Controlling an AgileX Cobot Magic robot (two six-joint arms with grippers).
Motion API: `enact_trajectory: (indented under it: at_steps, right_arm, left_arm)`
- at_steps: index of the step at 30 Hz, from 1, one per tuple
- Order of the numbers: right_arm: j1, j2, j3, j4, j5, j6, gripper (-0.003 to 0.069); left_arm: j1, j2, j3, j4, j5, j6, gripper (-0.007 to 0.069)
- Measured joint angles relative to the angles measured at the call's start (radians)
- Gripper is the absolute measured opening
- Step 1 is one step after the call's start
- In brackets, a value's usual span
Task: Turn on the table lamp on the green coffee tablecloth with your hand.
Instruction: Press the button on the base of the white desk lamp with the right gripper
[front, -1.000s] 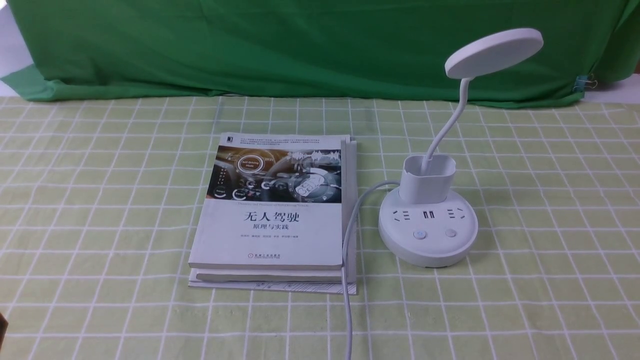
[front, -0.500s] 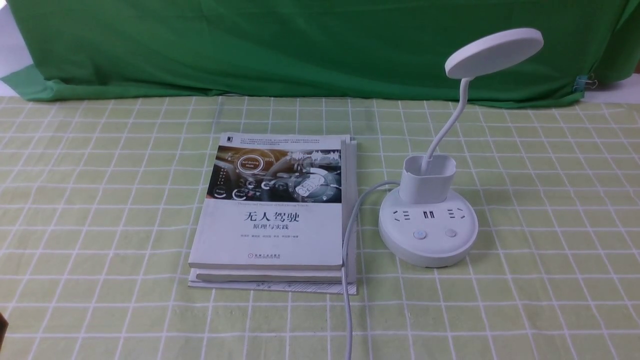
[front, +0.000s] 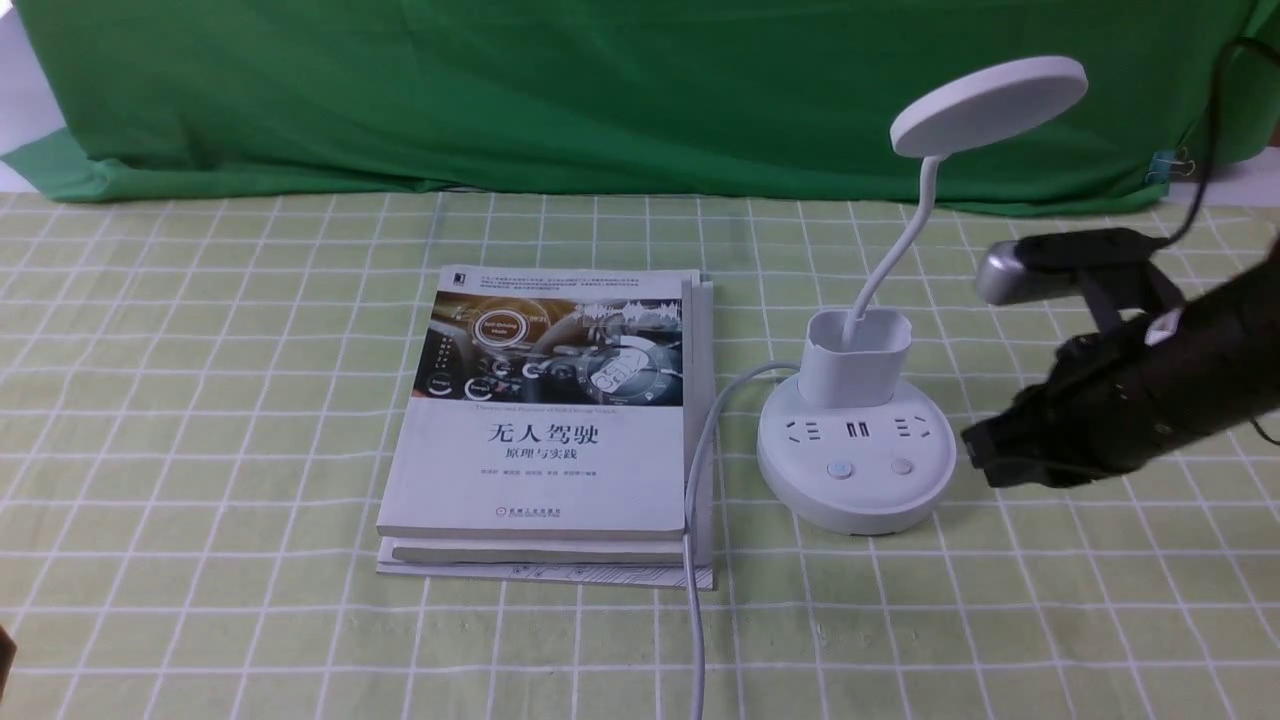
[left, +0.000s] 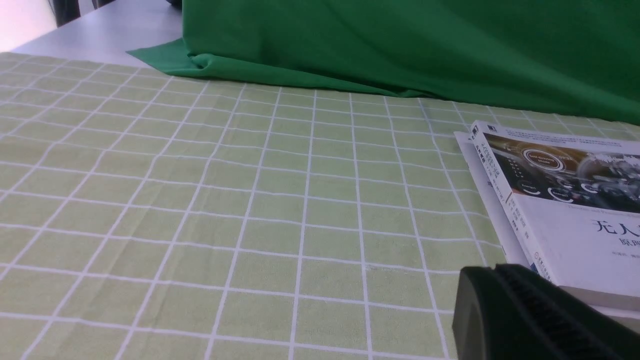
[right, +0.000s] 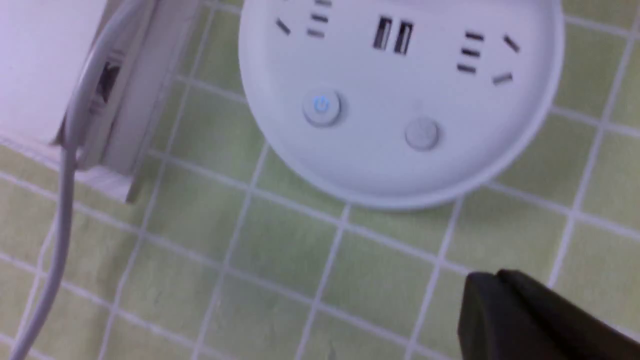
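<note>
The white table lamp stands on the green coffee tablecloth (front: 200, 400), right of centre. Its round base (front: 855, 480) carries sockets and two buttons (front: 839, 469). A thin neck rises from the cup holder (front: 855, 355) to the disc head (front: 988, 103), which shows no glow. My hand, the black right gripper (front: 985, 460), hovers shut just right of the base, apart from it and holding nothing. In the right wrist view its tip (right: 495, 277) lies short of the base (right: 400, 165) and the plain button (right: 422, 133). My left gripper (left: 492, 270) is shut and empty, held above the table.
A stack of books (front: 550, 420) lies left of the lamp, and the lamp's white cable (front: 700, 500) runs along its right edge to the front. A dark green backdrop cloth (front: 600, 90) hangs across the back. A clip (front: 1170, 165) sits at its right end.
My right arm has come into the front view from the right and now sits beside the lamp base. The lamp, books and cable have not moved.
</note>
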Motion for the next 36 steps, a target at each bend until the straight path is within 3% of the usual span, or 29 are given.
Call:
enact_trajectory:
  at_steps: [10, 36]
  right_arm:
    - [0.039, 0.223, -0.220, -0.016, 0.039, -0.002, 0.0031]
    - [0.052, 0.312, -0.244, -0.019, 0.012, 0.007, 0.0031]
  left_arm:
    - [0.000, 0.000, 0.000, 0.000, 0.000, 0.000, 0.0003]
    - [0.000, 0.000, 0.000, 0.000, 0.000, 0.000, 0.0003]
